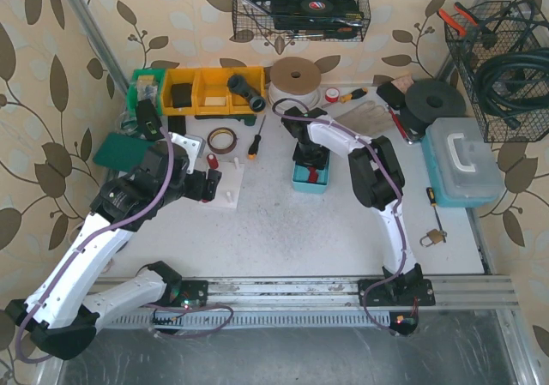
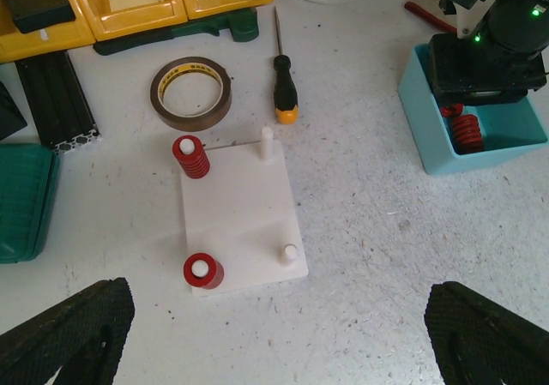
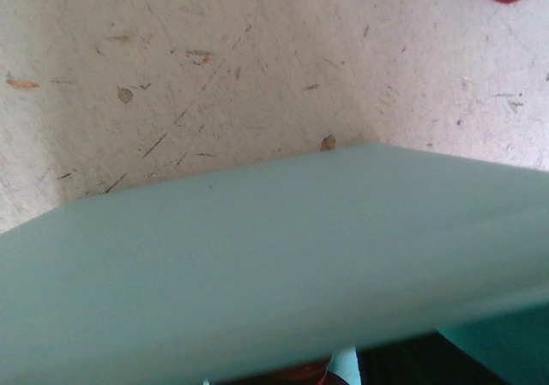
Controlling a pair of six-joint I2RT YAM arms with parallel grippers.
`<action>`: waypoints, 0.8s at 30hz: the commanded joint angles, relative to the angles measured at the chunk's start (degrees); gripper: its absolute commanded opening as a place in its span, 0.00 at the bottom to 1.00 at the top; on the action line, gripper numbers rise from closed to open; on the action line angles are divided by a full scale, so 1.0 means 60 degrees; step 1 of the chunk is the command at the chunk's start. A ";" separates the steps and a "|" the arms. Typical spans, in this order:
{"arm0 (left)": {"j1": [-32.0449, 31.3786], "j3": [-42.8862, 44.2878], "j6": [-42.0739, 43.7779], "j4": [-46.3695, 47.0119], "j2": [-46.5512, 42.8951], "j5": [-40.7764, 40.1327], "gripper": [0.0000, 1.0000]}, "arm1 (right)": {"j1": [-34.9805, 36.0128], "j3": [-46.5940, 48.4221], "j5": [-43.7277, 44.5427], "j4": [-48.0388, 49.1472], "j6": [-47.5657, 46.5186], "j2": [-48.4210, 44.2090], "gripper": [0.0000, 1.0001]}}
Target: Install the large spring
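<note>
The left gripper (image 2: 276,338) hangs wide open over the board (image 2: 244,222), which carries two mounted springs (image 2: 190,156) on pegs. The right gripper (image 1: 310,171) is down in the bin (image 2: 502,152), at a loose spring (image 2: 465,132); whether it grips, I cannot tell.

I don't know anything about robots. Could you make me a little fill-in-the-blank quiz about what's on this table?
1. The white board has four pegs; ____ of them carry red springs.
2. The right tool reaches down into the ____ bin.
3. Beside the tape roll lies a black-handled ____.

Missing words: two; blue; screwdriver.
</note>
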 commanded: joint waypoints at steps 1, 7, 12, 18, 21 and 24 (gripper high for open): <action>-0.0081 0.0263 -0.0137 0.0112 0.0011 0.0090 0.95 | -0.0003 -0.0175 -0.0215 -0.0052 0.0357 -0.0367 0.48; -0.0073 0.0293 -0.0123 0.0086 -0.0021 0.0126 0.95 | -0.0011 -0.0359 -0.0253 0.0142 0.0457 -0.0350 0.42; -0.0072 0.0333 -0.0091 -0.0016 -0.0021 -0.0020 0.95 | -0.0027 -0.0424 -0.0143 0.0583 0.0321 -0.0542 0.27; -0.0082 0.0323 -0.0320 -0.0019 0.0004 -0.0232 0.96 | -0.0031 -0.0180 0.0214 0.0660 -0.0084 -0.1055 0.15; -0.0074 0.0335 -0.0641 0.0005 0.0069 -0.0516 0.98 | -0.0047 -0.0326 0.0180 0.0835 -0.0448 -0.1376 0.12; -0.0078 0.0425 -0.1012 0.0071 0.0176 -0.0796 0.98 | -0.0042 -0.0682 0.0124 0.0952 -0.0744 -0.1892 0.10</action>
